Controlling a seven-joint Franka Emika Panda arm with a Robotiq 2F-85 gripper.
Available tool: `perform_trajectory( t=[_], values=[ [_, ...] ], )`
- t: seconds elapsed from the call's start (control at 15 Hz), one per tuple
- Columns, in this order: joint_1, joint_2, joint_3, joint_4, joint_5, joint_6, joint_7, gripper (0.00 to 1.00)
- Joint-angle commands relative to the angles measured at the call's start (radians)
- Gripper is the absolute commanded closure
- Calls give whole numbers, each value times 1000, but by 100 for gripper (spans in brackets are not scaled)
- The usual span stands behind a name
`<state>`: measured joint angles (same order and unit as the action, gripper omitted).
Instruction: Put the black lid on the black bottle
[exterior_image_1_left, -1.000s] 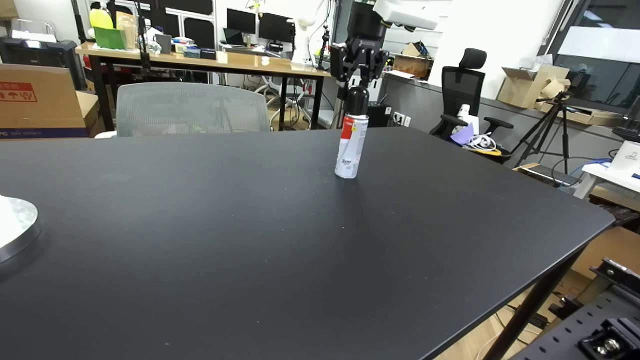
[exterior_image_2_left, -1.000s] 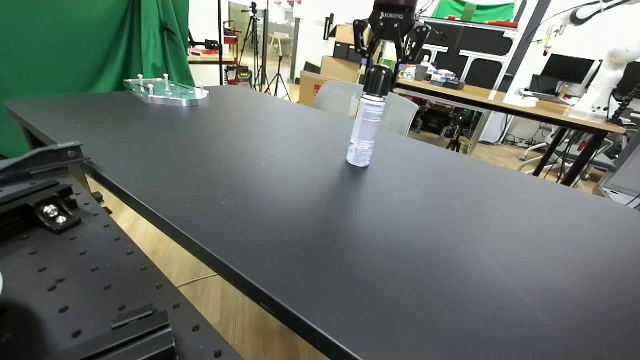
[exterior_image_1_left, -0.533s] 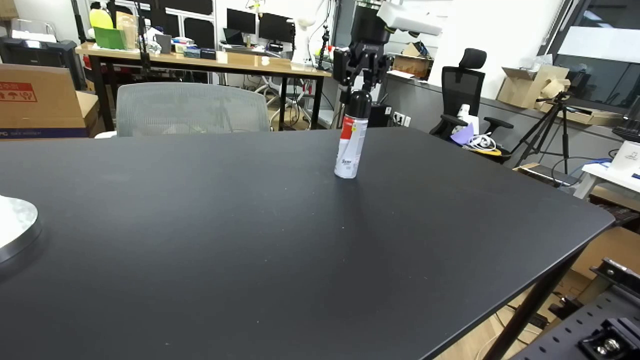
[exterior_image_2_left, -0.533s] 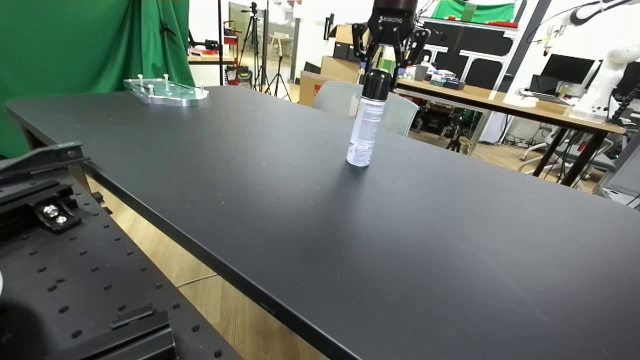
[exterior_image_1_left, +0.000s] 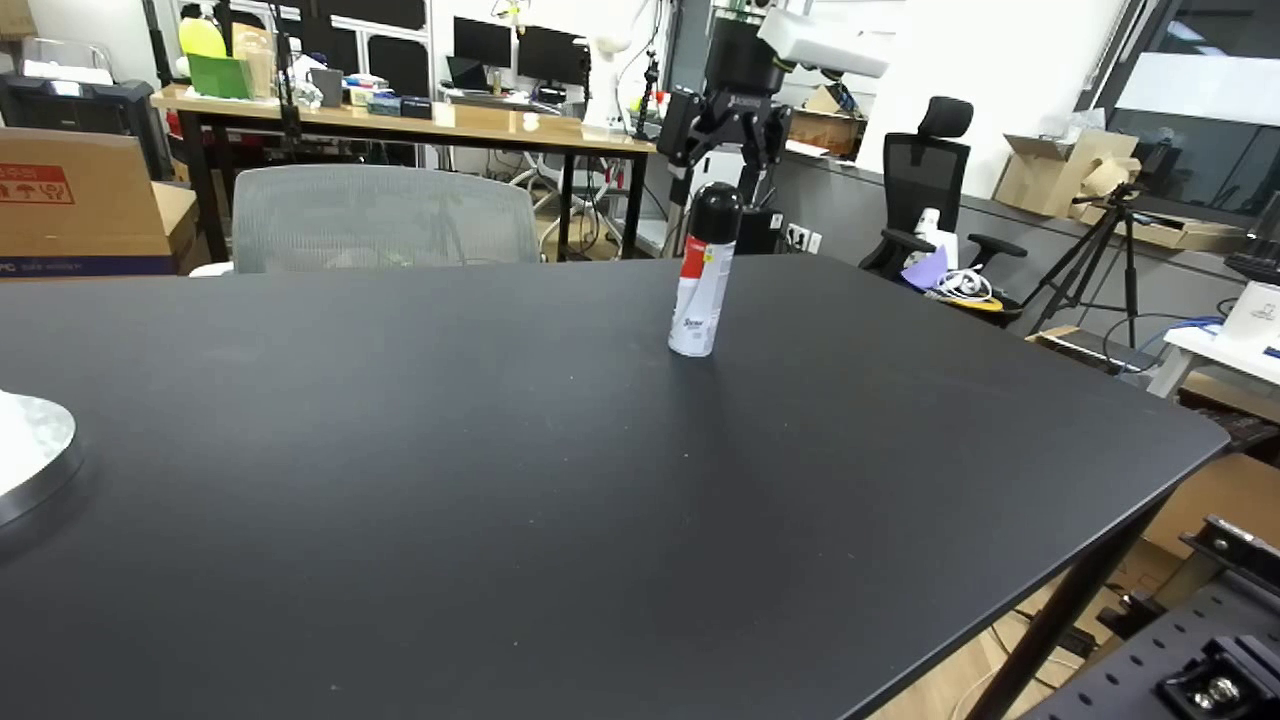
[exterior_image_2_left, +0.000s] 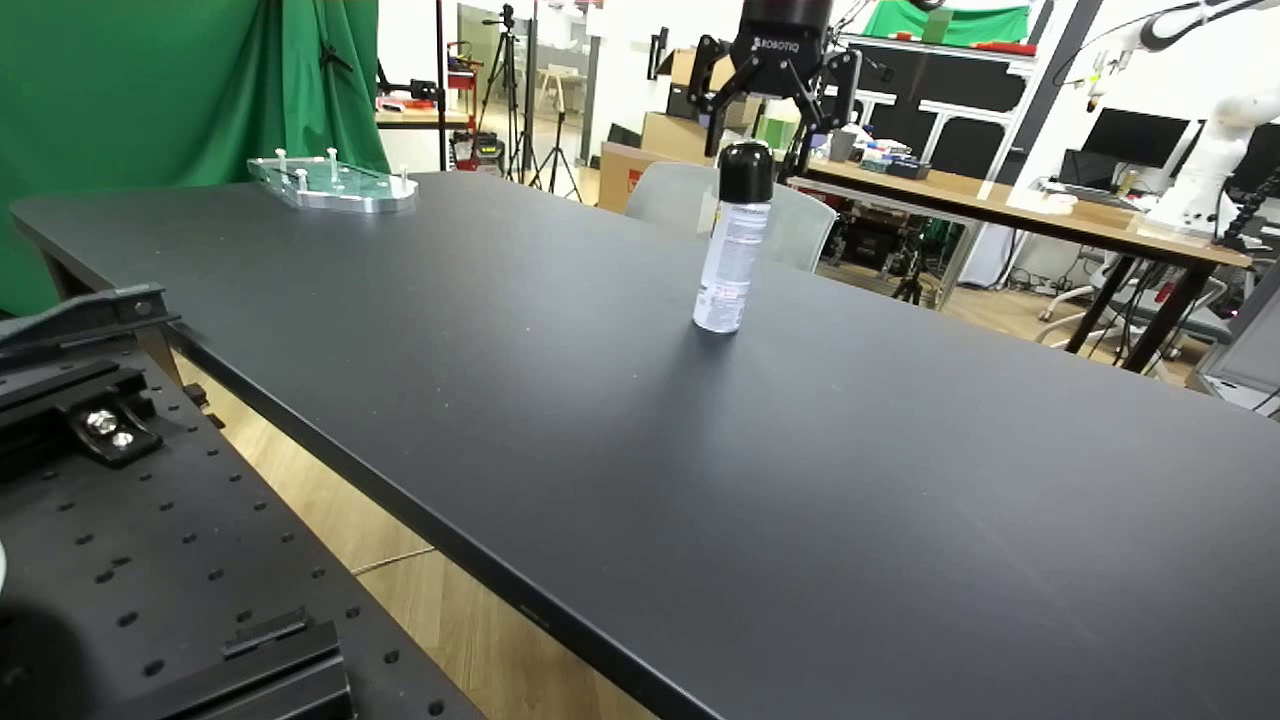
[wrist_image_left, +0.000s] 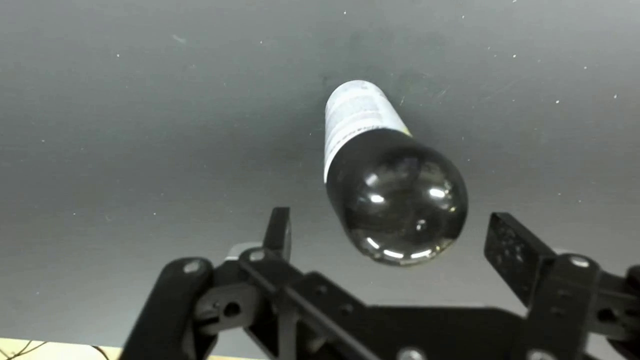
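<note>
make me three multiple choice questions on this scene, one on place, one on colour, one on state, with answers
1. Where is the glossy black dome-shaped lid relative to the slim white cylindrical bottle?
A) beside it
B) on top of it
C) underneath it

2. In an exterior view, what colour is the broad label patch just below the lid?
A) red
B) green
C) blue

3. How is the black two-fingered gripper?
A) shut on the lid
B) shut on nothing
C) open

1 B: both exterior views show it there.
2 A: the patch shows plainly red.
3 C: the wrist view shows gaps either side of the lid.
</note>
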<state>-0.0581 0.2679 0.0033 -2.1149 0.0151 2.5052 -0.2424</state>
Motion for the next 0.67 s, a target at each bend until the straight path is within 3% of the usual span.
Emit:
perform_trajectory(
  t=[0.0, 0.6],
  values=[
    [0, -55, 9, -30, 7, 16, -3, 0],
    [54, -186, 10, -74, -50, -31, 49, 0]
  ],
)
